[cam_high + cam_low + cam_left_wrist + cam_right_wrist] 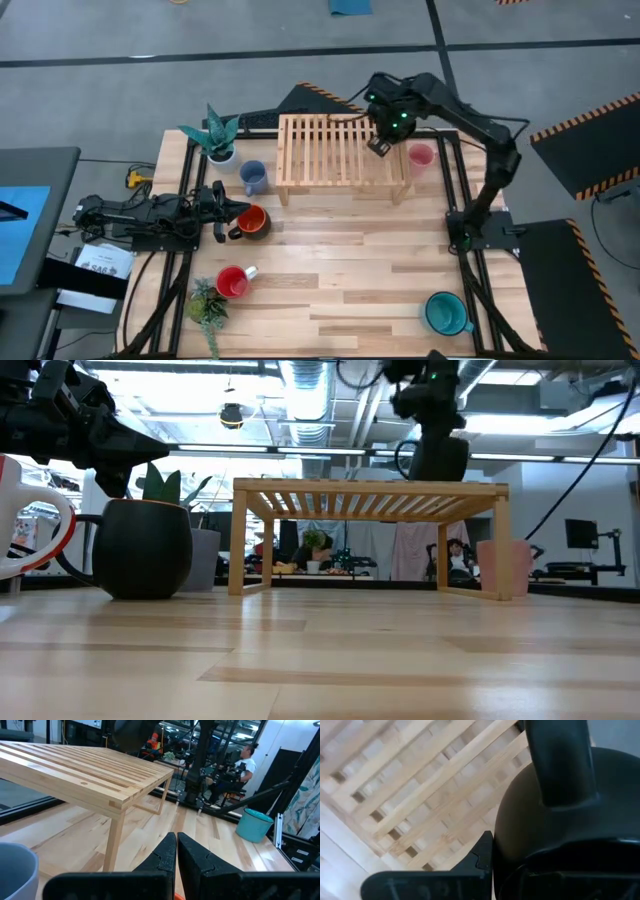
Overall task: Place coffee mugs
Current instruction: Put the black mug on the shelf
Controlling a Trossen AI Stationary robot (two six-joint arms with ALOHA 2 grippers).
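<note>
My right gripper [384,140] hangs over the right end of the wooden slatted rack [330,150], shut on a black mug [560,830], which the low view shows as a dark shape [440,458] just over the rack's top. A pink mug [420,158] stands on the table beside the rack's right end. A pale blue mug [254,177], a dark mug with an orange inside [252,222], a red mug [233,282] and a teal mug [443,312] also stand on the table. My left gripper [222,210] waits shut at the left. My right gripper holds the black mug by its wall [506,845], to one side of the handle [560,760]. One finger [482,851] lies against the outside of the wall, and the mug hides the other. The fingers come from above, pointing steeply down. The mug hangs below them, close over the slats.
Two small potted plants stand on the left half, one at the back [218,135] and one at the front [207,305]. The bare wooden tabletop [350,270] spreads between the rack and the near edge. The arms' frame rails [480,290] run along both sides.
</note>
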